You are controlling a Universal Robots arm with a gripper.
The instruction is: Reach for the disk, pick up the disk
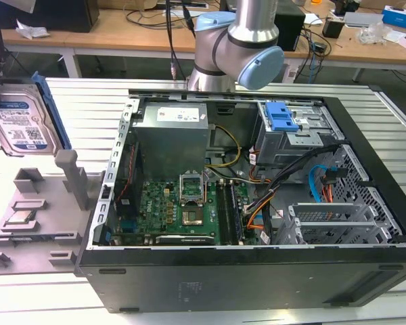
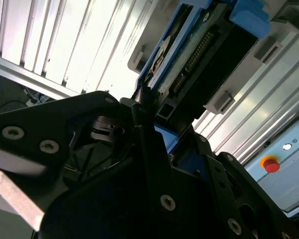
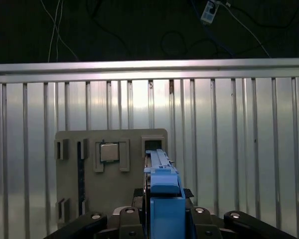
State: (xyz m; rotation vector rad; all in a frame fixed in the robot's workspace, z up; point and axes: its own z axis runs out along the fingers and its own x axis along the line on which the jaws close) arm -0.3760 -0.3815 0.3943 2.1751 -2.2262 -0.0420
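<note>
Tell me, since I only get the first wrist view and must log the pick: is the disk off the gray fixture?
Observer: In the exterior view the disk stands on edge in the air, apparently clear above the gray fixture.
Operator: Which way does it face?
Observer: Its label faces the exterior camera; the blue bracket runs along the edge nearer the computer case.
Operator: Any grip detail?
Observer: In the second wrist view the gripper is clamped on one end of the disk, with the connector row exposed beyond it.
</note>
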